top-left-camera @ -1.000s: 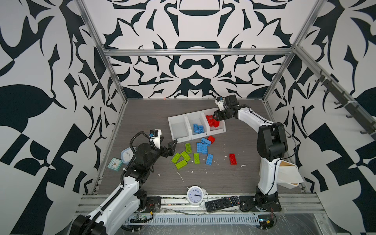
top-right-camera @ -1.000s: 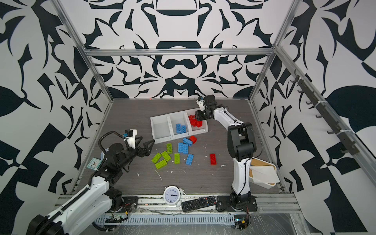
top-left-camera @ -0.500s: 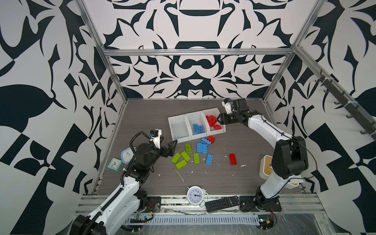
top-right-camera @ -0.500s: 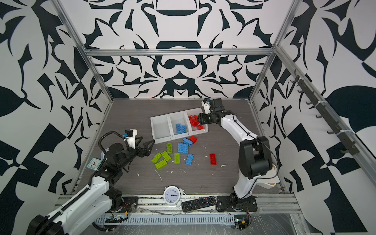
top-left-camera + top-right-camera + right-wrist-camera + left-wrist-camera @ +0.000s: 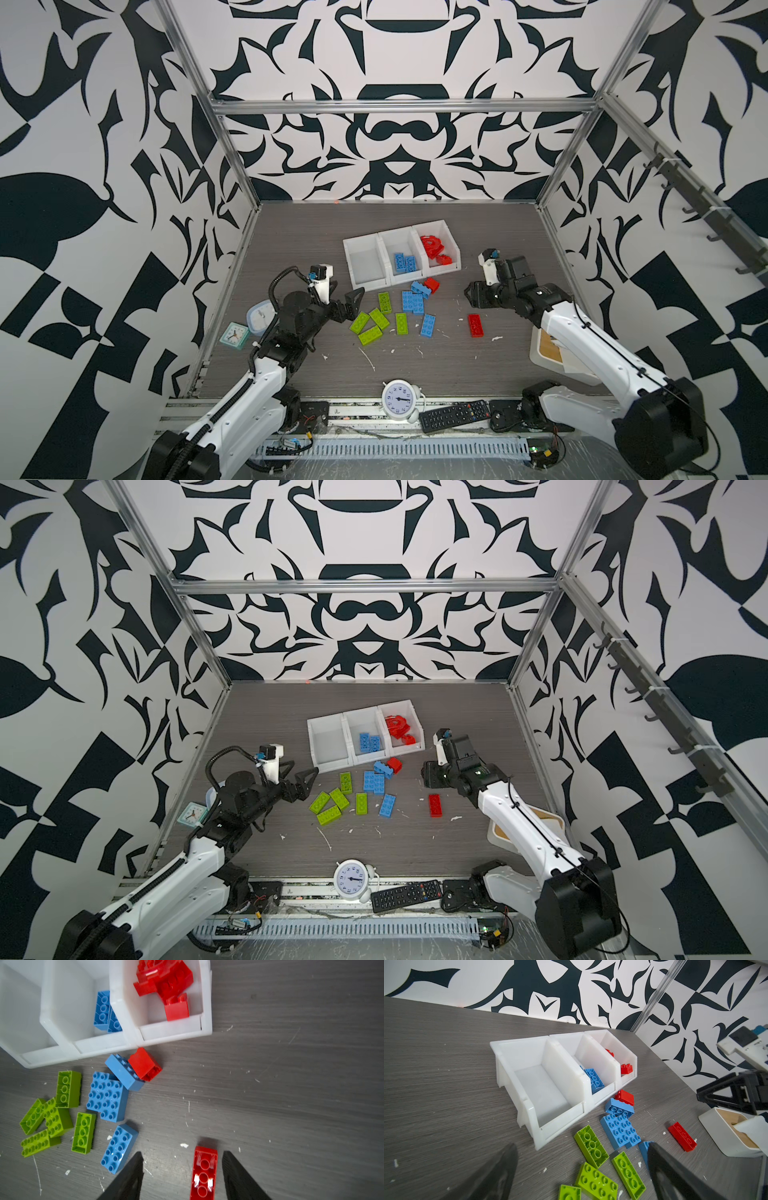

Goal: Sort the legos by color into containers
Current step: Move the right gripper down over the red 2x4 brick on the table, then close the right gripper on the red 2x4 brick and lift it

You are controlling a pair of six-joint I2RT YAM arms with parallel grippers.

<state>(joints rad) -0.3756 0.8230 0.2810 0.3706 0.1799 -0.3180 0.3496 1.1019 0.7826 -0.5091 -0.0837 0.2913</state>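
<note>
Holding right gripper [image 5: 182, 1155] half-open, empty, over upturned red 2x4 brick [image 5: 204, 1172], 5 o'clock of red-filled bin [image 5: 444, 270]. Sits off-centre toward one jaw: could shove or twist it on closing.

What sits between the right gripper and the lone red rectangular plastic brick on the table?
Nothing does. The right wrist view shows the red brick framed by the open right gripper, with only bare grey tabletop and white crumbs between them.

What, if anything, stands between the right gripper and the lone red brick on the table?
Nothing visible. In the wrist view the red brick lies on bare table, framed by the open jaws of the right gripper; the nearest blue brick lies apart.
</note>
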